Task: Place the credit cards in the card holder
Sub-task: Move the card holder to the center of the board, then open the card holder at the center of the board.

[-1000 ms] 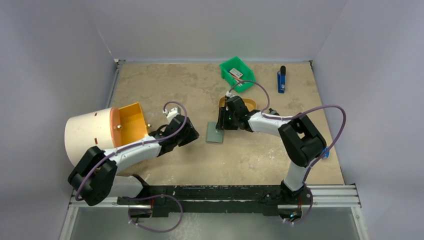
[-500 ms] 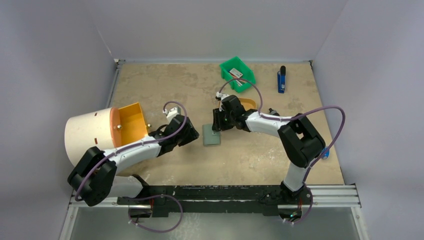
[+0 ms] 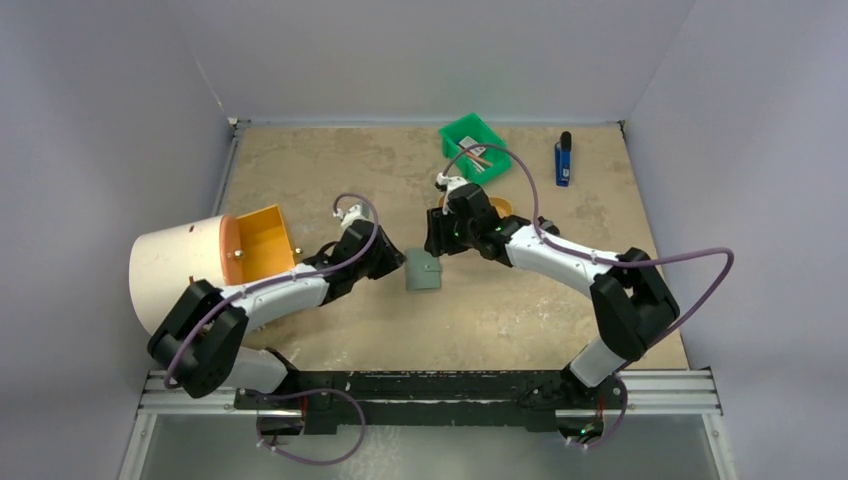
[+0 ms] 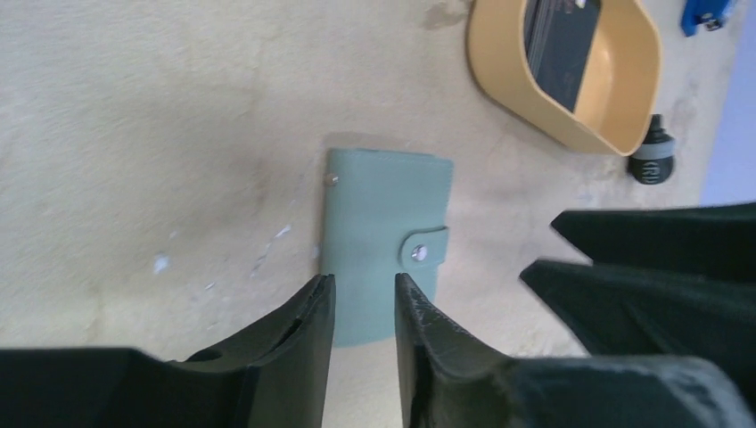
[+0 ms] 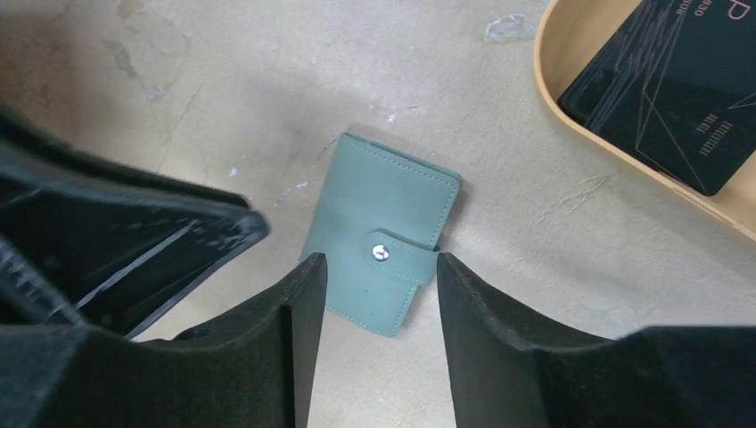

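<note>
left gripper [image 4: 361,283]: fingers apart, narrow gap, nothing clamped; tips at one edge of the wallet [image 4: 385,227]
right gripper [image 5: 379,267]: fingers apart, wider gap, nothing held; snap tab shows between them
wallet: shut, snapped, flat on table [image 5: 178,89] between both grippers
cards [image 5: 677,98]: black, lying in tan tray [image 5: 557,36], near the wallet, not touching

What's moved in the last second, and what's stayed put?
The card holder slid slightly left. The right end effector followed it left, its elbow swinging outward; it hangs open over the holder, gripping nothing. The left end effector edged toward the holder. Tan tray, green bin and blue item stayed put.
</note>
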Controlling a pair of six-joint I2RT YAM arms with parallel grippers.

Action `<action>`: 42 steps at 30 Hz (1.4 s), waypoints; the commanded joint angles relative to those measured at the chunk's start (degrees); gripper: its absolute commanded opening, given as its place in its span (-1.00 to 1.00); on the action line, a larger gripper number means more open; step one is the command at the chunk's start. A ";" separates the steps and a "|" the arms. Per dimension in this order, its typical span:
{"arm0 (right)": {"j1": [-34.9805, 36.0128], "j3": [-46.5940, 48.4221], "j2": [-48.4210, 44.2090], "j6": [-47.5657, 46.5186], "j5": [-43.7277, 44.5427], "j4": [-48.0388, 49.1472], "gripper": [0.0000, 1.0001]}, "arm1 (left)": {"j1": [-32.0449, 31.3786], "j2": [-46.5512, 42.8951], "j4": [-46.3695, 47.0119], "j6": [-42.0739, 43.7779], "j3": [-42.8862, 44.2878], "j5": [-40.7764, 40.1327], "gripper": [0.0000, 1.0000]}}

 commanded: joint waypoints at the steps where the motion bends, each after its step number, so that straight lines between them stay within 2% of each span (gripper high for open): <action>1: 2.60 0.10 -1.77 1.27 5.11 -2.09 0.00 | 2.01 3.67 14.62 -3.69 0.13 8.27 -0.51; 6: 5.31 -1.73 -1.84 3.24 6.49 -0.13 -0.07 | 3.74 7.88 23.23 -7.24 -1.91 12.63 -0.98; 7: 5.98 -1.44 -1.46 3.43 6.97 -0.12 -0.08 | 4.03 8.57 24.53 -7.87 -2.14 13.17 -1.00; 17: 9.22 1.41 4.37 4.62 11.35 -1.50 -0.10 | 5.99 12.96 26.23 -8.86 -2.79 13.15 -1.00; 24: 10.81 2.97 6.53 4.01 17.16 -3.01 -0.10 | 6.66 16.35 31.55 -11.70 -4.78 15.27 -1.00; 42: 11.81 7.73 12.52 2.71 22.87 -6.68 -0.10 | 6.86 17.92 29.89 -11.23 -5.13 14.38 -1.00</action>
